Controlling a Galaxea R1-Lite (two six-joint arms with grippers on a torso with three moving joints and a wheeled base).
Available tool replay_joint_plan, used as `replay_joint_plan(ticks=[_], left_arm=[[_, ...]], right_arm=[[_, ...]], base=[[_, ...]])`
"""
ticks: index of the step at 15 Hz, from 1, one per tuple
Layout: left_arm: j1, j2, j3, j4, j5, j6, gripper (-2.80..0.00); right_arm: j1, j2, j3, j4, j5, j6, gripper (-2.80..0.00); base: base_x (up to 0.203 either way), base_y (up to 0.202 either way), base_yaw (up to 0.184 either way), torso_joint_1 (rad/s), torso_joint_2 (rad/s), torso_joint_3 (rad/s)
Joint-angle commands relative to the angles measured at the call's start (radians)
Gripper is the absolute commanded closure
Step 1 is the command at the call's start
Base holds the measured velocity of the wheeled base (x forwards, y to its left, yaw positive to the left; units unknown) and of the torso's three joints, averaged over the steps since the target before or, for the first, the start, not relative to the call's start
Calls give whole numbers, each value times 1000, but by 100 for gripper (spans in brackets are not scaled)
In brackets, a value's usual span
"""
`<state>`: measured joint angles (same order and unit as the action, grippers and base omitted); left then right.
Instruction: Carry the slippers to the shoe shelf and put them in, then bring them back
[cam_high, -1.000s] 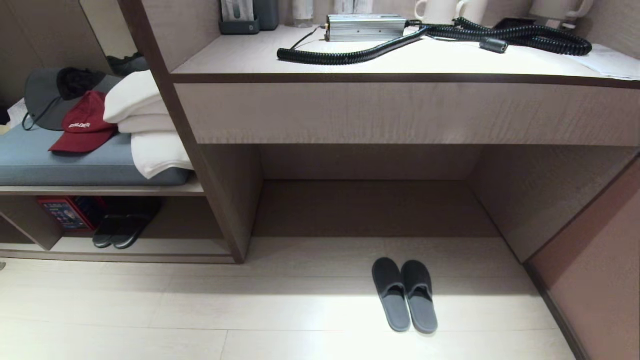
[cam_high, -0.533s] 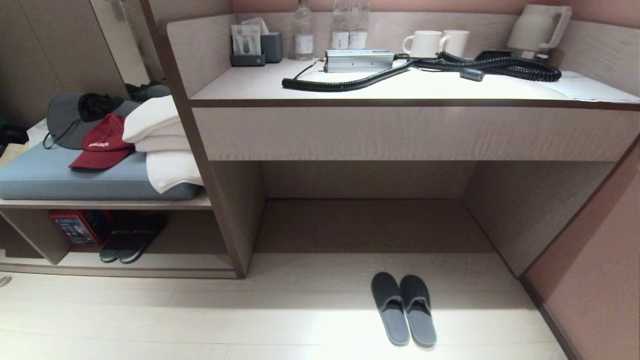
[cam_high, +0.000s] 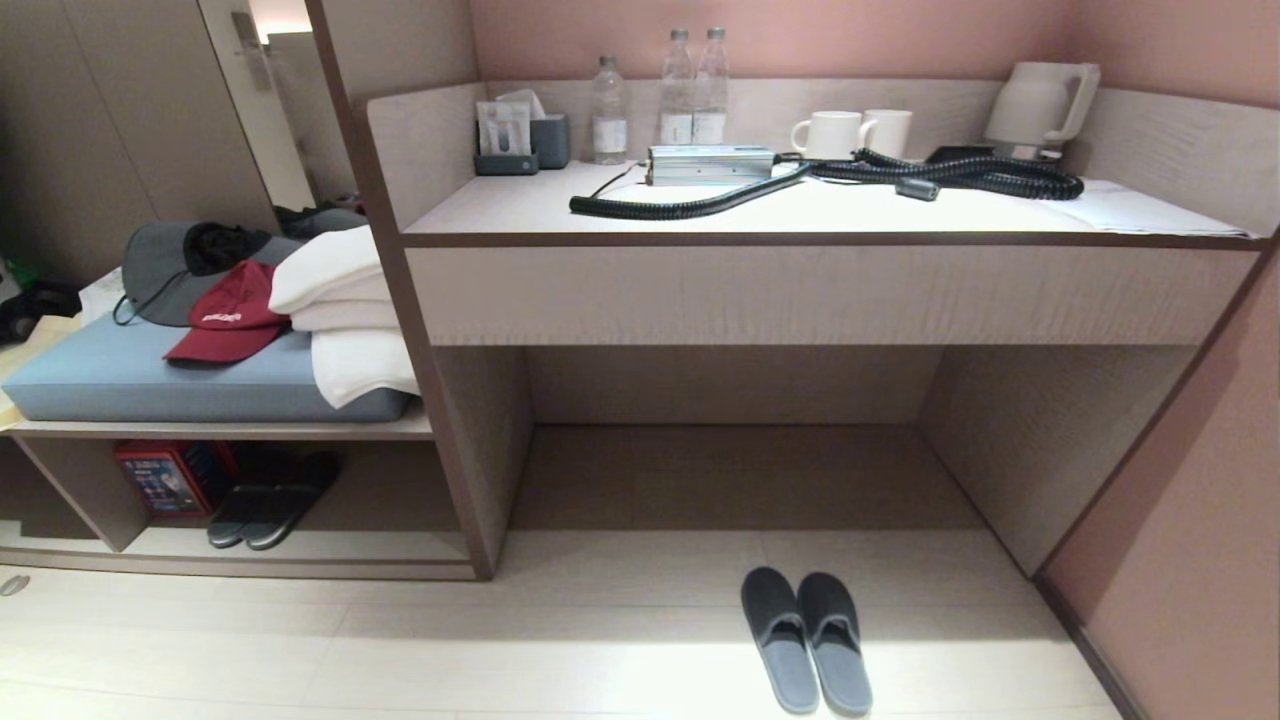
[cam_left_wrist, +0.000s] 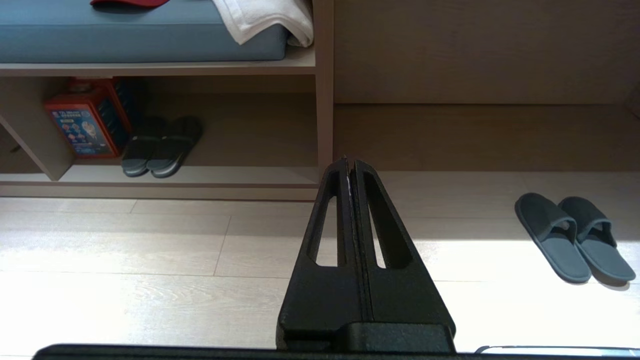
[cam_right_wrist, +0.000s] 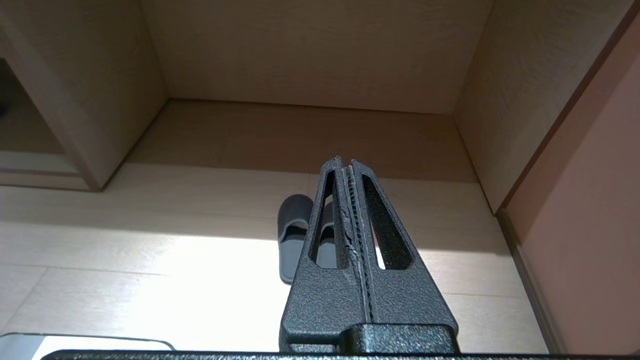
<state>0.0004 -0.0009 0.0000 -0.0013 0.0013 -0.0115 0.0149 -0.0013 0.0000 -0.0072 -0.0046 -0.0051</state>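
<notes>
The slippers (cam_high: 806, 640), a flat grey-blue pair with dark toe bands, lie side by side on the pale floor before the desk recess; they also show in the left wrist view (cam_left_wrist: 575, 237) and, partly behind a finger, in the right wrist view (cam_right_wrist: 292, 235). The shoe shelf (cam_high: 330, 545) is the low open compartment at the lower left, under the cushioned bench (cam_left_wrist: 240, 175). Neither arm appears in the head view. My left gripper (cam_left_wrist: 350, 162) and right gripper (cam_right_wrist: 345, 162) are both shut and empty, held above the floor, well short of the slippers.
Inside the shelf sit a dark pair with pale sole rims (cam_high: 272, 500) and a red box (cam_high: 165, 478). On the bench lie a blue cushion (cam_high: 150, 380), white towels (cam_high: 345, 320) and a red cap (cam_high: 228, 318). The desk (cam_high: 800, 215) carries bottles, mugs, a kettle and a coiled cable.
The whole head view has tilted upward: the desk top, bottles and kettle have moved lower in the view and the slippers have slid toward the lower edge. Nothing in the scene itself has moved.
</notes>
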Motion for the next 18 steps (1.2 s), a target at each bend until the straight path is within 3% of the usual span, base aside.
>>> replay_joint_plan(ticks=[1, 8, 18], left_arm=[[0, -1, 0, 0, 0, 1, 0], [0, 1, 2, 0, 0, -4, 0], [0, 1, 1, 0, 0, -4, 0]], right_arm=[[0, 1, 0, 0, 0, -1, 0], [0, 1, 0, 0, 0, -1, 0], [0, 1, 0, 0, 0, -1, 0]], base=[[0, 0, 0, 0, 0, 0], [0, 23, -1, 0, 0, 2], [0, 194, -2, 3, 1, 2]])
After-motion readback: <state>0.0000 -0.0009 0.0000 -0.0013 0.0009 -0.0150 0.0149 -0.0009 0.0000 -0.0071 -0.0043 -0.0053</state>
